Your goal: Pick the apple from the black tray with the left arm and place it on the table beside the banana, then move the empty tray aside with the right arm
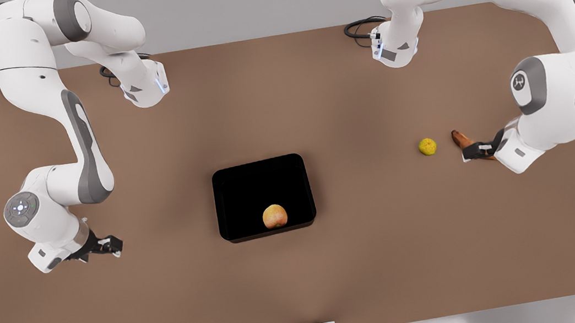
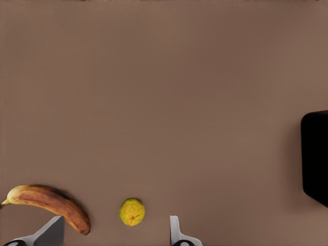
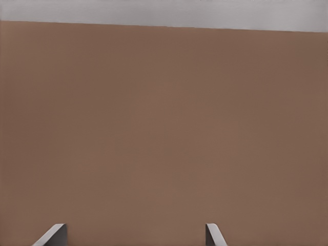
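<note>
The apple (image 1: 274, 216) lies in the near part of the black tray (image 1: 257, 185), which rests mid-table; the tray's edge (image 2: 315, 154) also appears in the left wrist view. At the front view's right, the banana (image 1: 460, 138) lies on the table (image 1: 389, 259), partly covered by my left gripper (image 1: 478, 151). That gripper (image 2: 115, 233) hovers open and empty over the banana (image 2: 48, 202). My right gripper (image 1: 109, 245) waits at the front view's left, well clear of the tray. It is open (image 3: 134, 234) over bare tabletop, holding nothing.
A small yellow-green speckled fruit (image 1: 427, 146) sits just to the tray side of the banana, also seen between the left fingers (image 2: 132, 211). Black cables (image 1: 361, 26) loop near the arm bases at the back. The table's near edge lies ahead of the right gripper.
</note>
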`<move>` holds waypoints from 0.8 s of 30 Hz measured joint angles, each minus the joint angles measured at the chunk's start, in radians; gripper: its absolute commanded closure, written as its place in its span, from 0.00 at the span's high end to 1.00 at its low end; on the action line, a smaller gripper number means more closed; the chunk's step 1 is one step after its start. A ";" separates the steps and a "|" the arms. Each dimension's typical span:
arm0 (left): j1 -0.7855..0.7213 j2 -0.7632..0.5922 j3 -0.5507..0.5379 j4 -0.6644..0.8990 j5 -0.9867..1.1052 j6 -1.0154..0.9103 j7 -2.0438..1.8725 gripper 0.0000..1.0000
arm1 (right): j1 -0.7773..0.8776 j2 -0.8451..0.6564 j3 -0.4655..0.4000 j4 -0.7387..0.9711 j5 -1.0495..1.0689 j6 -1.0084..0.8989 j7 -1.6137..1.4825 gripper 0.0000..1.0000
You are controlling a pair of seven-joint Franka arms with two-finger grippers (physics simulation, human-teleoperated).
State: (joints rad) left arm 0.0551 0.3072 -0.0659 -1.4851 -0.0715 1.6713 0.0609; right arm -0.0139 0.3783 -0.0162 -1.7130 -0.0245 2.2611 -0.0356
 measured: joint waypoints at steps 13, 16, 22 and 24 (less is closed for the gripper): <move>-0.516 0.099 -0.037 0.066 0.071 0.188 -0.148 1.00 | -0.001 0.146 -0.001 0.197 -0.002 -0.009 -0.006 1.00; -0.600 0.158 -0.041 0.065 0.151 0.267 -0.263 1.00 | -0.002 0.135 -0.001 0.198 0.000 -0.031 -0.006 1.00; -0.719 0.319 -0.051 0.196 0.141 0.325 -0.531 1.00 | -0.002 0.135 -0.001 0.197 0.001 -0.053 -0.008 1.00; -0.742 0.391 -0.048 0.266 0.155 0.345 -0.623 1.00 | -0.002 0.135 -0.001 0.197 0.001 -0.056 -0.008 1.00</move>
State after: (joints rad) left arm -0.6871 0.6985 -0.1140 -1.2193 0.0831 2.0163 -0.5619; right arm -0.0155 0.5134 -0.0168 -1.5161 -0.0239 2.2047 -0.0434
